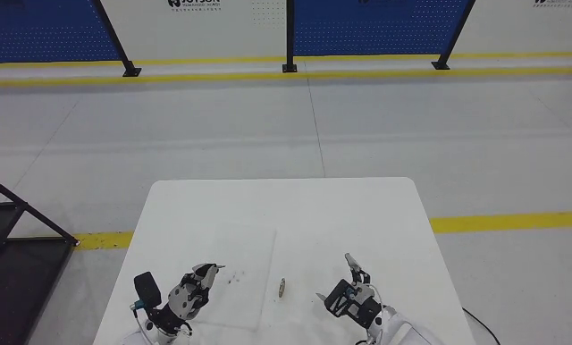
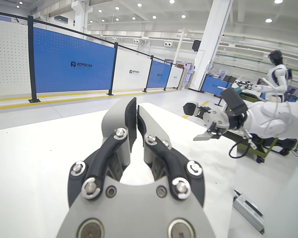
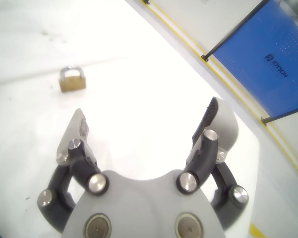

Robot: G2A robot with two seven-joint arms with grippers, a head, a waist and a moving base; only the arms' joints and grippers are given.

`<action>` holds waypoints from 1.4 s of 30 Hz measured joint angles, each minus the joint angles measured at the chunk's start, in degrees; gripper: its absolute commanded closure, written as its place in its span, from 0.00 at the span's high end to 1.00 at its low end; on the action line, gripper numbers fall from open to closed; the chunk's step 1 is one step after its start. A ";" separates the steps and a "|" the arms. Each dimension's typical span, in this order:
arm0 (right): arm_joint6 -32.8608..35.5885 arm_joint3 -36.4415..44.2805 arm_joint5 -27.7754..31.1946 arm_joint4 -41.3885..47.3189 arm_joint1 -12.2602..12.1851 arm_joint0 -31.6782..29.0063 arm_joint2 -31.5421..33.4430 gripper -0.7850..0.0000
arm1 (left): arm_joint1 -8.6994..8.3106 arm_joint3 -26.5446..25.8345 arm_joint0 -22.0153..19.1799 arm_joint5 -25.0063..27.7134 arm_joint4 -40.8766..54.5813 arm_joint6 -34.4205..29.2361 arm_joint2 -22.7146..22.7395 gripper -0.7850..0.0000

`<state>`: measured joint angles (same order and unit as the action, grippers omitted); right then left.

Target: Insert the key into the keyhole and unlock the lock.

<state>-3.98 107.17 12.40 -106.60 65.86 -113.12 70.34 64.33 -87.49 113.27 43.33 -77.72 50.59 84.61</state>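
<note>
Left gripper (image 2: 137, 108) hangs low over the near side of the table (image 1: 268, 211), pads pressed together, a thin thing, likely the key, sticking out from between them. Right gripper (image 3: 146, 110) spread wide, empty. Brass padlock (image 3: 72, 83) sits on the table between both grippers, apart from each.

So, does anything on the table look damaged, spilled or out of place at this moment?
Nothing serious stands out. The padlock stands upright on the white table, shackle closed, with no damage visible. The only blemish is a few small dark specks on the tabletop near it.
</note>
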 measured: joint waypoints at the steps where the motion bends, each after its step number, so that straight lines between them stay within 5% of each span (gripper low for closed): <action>1: 0.00 0.00 -0.02 0.00 0.00 0.00 0.03 1.00 | 0.00 -0.01 0.00 -0.01 0.00 0.00 0.00 0.00; 11: -0.50 -0.39 1.55 -0.22 -0.01 0.50 -1.07 1.00 | 0.00 -0.02 0.01 -0.01 -0.01 -0.01 0.01 0.00; 20: 6.63 -5.36 6.10 9.38 2.71 8.42 -14.82 1.00 | 0.00 -0.02 0.01 -0.01 -0.01 -0.01 0.01 0.00; 27: 8.88 -14.69 0.22 19.18 5.27 15.04 -20.59 1.00 | 0.00 -0.02 0.01 -0.01 -0.01 -0.01 0.01 0.00; 38: 5.15 -20.91 -7.75 20.83 6.85 16.99 -24.15 1.00 | 0.00 -0.02 0.01 -0.01 -0.01 -0.01 0.01 0.00; 40: 4.40 -21.54 -9.36 20.71 7.12 17.27 -24.73 0.70 | 0.00 -0.02 0.01 -0.01 -0.01 -0.01 0.01 0.00; 42: 4.02 -22.03 -10.51 20.58 7.37 17.56 -25.30 0.61 | 0.00 -0.02 0.01 -0.01 -0.01 -0.01 0.01 0.00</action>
<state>0.04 85.14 1.89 -86.02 73.23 -95.57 45.04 64.33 -87.50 113.27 43.32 -77.73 50.59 84.62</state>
